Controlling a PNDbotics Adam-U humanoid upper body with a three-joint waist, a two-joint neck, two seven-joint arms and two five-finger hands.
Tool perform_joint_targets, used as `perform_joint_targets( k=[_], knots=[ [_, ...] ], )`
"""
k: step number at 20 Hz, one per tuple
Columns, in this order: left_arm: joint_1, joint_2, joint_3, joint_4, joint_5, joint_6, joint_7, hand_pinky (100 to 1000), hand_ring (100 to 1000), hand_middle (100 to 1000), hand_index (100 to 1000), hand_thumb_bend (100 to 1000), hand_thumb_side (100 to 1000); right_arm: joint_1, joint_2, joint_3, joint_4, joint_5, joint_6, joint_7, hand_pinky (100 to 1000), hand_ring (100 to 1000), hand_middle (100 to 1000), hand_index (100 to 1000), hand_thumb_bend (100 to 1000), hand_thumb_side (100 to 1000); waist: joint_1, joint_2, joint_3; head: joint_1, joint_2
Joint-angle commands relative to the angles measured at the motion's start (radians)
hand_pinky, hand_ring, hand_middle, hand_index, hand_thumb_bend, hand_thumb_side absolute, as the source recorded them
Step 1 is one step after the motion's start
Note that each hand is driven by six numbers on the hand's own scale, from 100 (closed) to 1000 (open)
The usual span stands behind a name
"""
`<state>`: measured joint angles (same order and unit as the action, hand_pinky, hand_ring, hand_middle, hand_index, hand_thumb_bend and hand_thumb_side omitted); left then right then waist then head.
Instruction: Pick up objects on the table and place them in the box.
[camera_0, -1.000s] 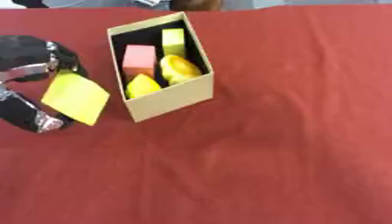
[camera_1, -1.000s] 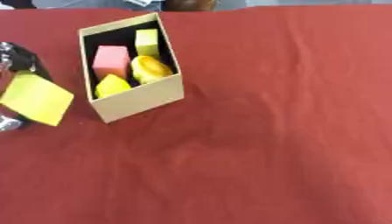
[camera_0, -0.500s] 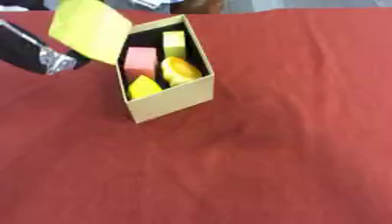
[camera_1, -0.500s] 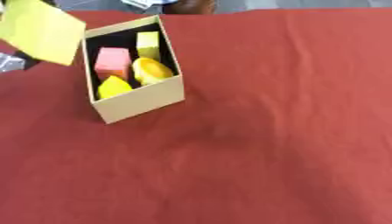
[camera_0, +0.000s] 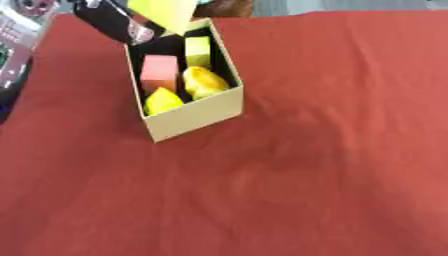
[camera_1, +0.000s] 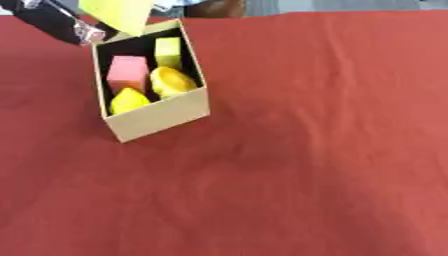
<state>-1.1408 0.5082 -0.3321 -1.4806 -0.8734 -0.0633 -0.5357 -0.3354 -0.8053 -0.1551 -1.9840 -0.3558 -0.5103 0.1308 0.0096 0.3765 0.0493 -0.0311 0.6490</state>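
One black robot left hand (camera_0: 112, 21) reaches in from the upper left, just beyond the far left corner of the box (camera_0: 194, 116). Its fingers grip a yellow block (camera_0: 164, 12), held tilted in the air above the box's far end and not touching it. The tan cardboard box stands open on a desk (camera_0: 332, 165) covered in red cloth, turned at an angle, its near end pointing toward the lower left. Inside the box, a pink cube (camera_0: 159, 73) lies against the left wall. To the right of it, at the far end, sits a pale yellow-green block (camera_0: 198, 51). A rounded yellow piece (camera_0: 205, 82) lies against the right wall, touching the pink cube. A smaller yellow piece (camera_0: 163, 100) rests at the near end. The right hand does not show.
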Motion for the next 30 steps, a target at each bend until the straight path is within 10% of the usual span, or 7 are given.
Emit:
perform_joint_targets(
  k=[1, 9, 13, 20, 25, 30],
  knots=[
    [-0.027, -0.019, -0.004, 0.063, -0.03, -0.017, 0.018, 738, 708, 648, 752, 263, 119, -0.014, -0.023, -0.007, -0.012, -0.013, 0.0, 0.005, 973, 1000, 602, 879, 100, 648, -0.003, -0.027, -0.003, 0.005, -0.016],
    [-0.021, -0.048, -0.021, 0.161, -0.048, -0.051, -0.038, 846, 833, 802, 878, 466, 349, -0.009, -0.021, -0.013, -0.012, -0.014, 0.0, 0.001, 974, 1000, 602, 879, 100, 647, -0.003, -0.027, -0.003, 0.005, -0.02],
    [-0.02, -0.048, -0.019, 0.165, -0.045, -0.056, -0.072, 906, 903, 850, 919, 694, 630, -0.006, -0.02, -0.013, -0.012, -0.012, 0.001, 0.001, 975, 1000, 602, 879, 100, 647, -0.003, -0.029, -0.002, 0.006, -0.023],
    [-0.017, -0.044, -0.011, 0.154, -0.049, -0.059, -0.053, 942, 960, 884, 937, 752, 619, 0.001, -0.019, -0.016, -0.01, -0.009, 0.001, 0.0, 975, 1000, 601, 879, 100, 647, -0.003, -0.03, -0.001, 0.006, -0.028],
    [-0.009, -0.036, 0.002, 0.122, -0.041, -0.061, -0.01, 922, 939, 866, 923, 675, 586, 0.005, -0.018, -0.018, -0.01, -0.007, 0.001, -0.002, 975, 1000, 601, 879, 100, 646, -0.003, -0.031, -0.002, 0.004, -0.026],
    [0.037, 0.001, 0.083, -0.078, 0.048, 0.044, 0.195, 838, 852, 818, 900, 303, 553, 0.002, -0.019, -0.023, -0.014, -0.009, 0.0, -0.01, 972, 1000, 603, 879, 100, 641, -0.003, -0.029, 0.003, -0.005, -0.024]
  ],
)
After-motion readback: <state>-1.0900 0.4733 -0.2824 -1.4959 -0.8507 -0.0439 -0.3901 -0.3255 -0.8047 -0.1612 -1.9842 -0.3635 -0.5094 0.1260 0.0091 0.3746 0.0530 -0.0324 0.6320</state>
